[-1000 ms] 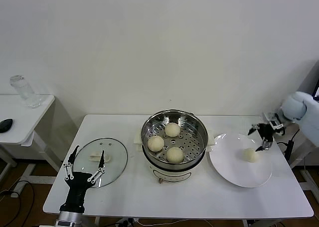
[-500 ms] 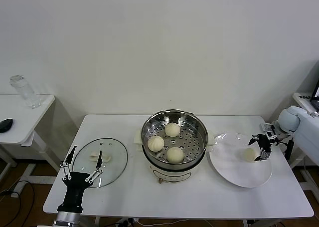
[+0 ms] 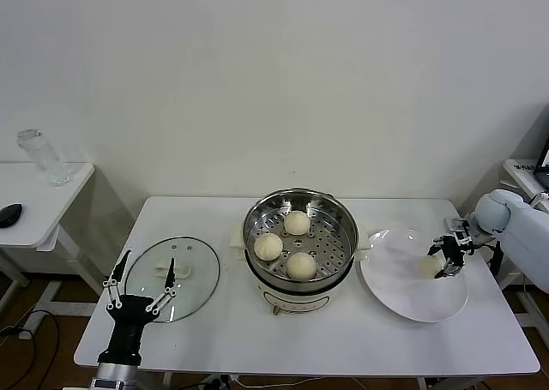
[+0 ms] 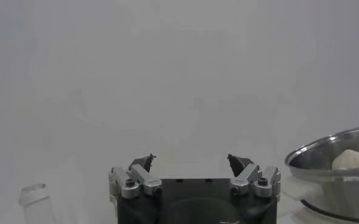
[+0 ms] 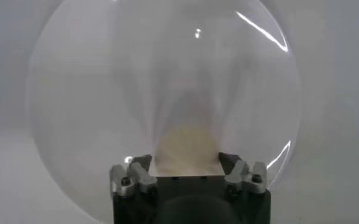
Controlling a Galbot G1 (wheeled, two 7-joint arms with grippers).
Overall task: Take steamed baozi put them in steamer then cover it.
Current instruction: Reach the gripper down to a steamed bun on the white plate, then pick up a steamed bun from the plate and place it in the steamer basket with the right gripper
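The steamer (image 3: 300, 194) stands at the table's middle with three steamed baozi (image 3: 297, 223) (image 3: 268, 246) (image 3: 300, 265) on its perforated tray. A fourth baozi (image 3: 428, 267) lies on the white plate (image 3: 399, 291) to the right. My right gripper (image 3: 448, 257) is low over the plate, open, its fingers on either side of that baozi (image 5: 188, 143); the right wrist view shows my right gripper (image 5: 184, 159) and the plate (image 5: 106, 91). The cover (image 3: 197, 274) lies flat on the table at left. My left gripper (image 3: 152, 260) is open and empty near the cover's front edge; it also shows in the left wrist view (image 4: 190, 159).
A side table at far left carries a clear glass jar (image 3: 41, 157) and a black mouse (image 3: 9, 214). The left wrist view shows the steamer's rim (image 4: 325, 152) with a baozi (image 4: 353, 159) inside. The plate lies near the table's right edge.
My right gripper has come down and a little towards the steamer, from above the plate's far edge to around the baozi on the plate. The left arm has barely moved.
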